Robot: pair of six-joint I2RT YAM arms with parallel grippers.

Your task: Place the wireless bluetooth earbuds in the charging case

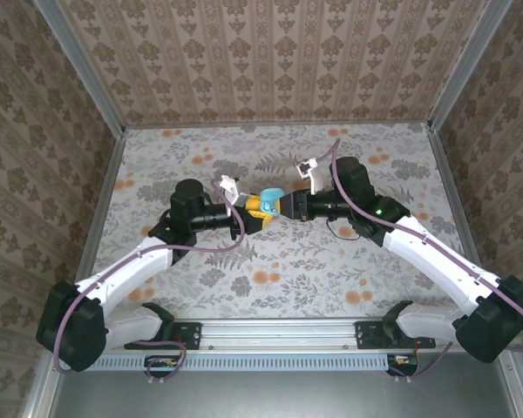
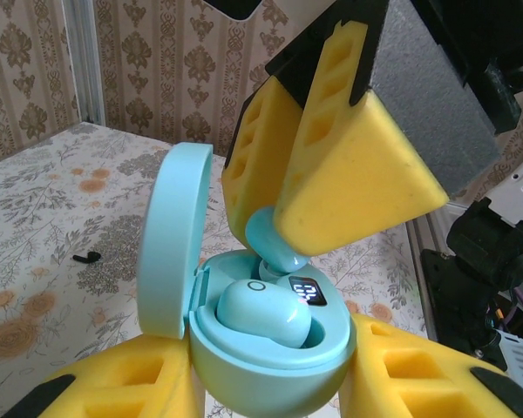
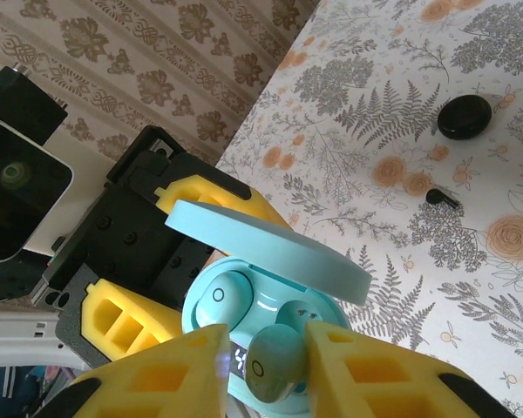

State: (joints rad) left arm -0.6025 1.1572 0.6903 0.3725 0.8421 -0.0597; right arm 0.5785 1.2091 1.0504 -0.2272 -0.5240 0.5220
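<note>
Charging case [image 2: 275,379]: teal, egg-shaped; clamped at its lower shell between the yellow foam fingers [image 2: 113,387] of the left gripper [image 2: 266,348]; over the middle of the floral table [image 1: 331,261]; lid [image 2: 170,244] hinged open and standing upright at one side; small lit display on the inner rim.

First earbud [image 2: 261,309]: teal; seated in its well inside the case.

Second earbud [image 2: 275,244]: teal; at the mouth of the other well, between the fingers of the right gripper [image 3: 268,348]; the jaws stand close on either side, but it cannot be told whether the pads press it or have let go.

Round black disc [image 3: 464,116]: flat on the table, well apart from the case.

Small black stemmed piece [image 3: 442,198]: lying on the table near the disc.
</note>
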